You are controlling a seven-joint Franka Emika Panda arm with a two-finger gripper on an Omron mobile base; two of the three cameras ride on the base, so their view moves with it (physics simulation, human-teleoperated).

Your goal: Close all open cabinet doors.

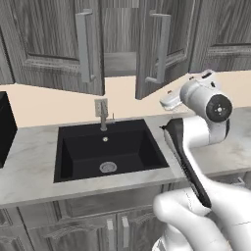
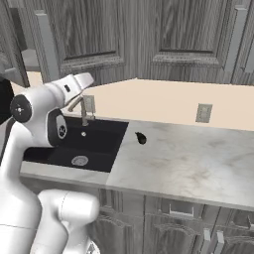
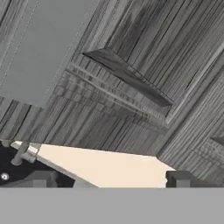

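The gripper (image 3: 111, 179) is raised toward the upper cabinets, its two dark fingertips (image 3: 43, 178) standing wide apart with nothing between them, so it is open and empty; in the hand view it faces the wood-grain front of an upper door (image 3: 131, 87), near it but, as far as that tilted view lets one judge, not touching. Above the black sink (image 1: 105, 152) two upper cabinet doors are swung out from their frame: the left open door (image 1: 54, 44) and the right open door (image 1: 159, 46), with the grey cabinet interior (image 1: 119, 37) showing between them; the faucet (image 1: 102, 113) stands below. Both therefore seem left to close; the doors over the marble counter (image 2: 188, 158) to the right look shut already.
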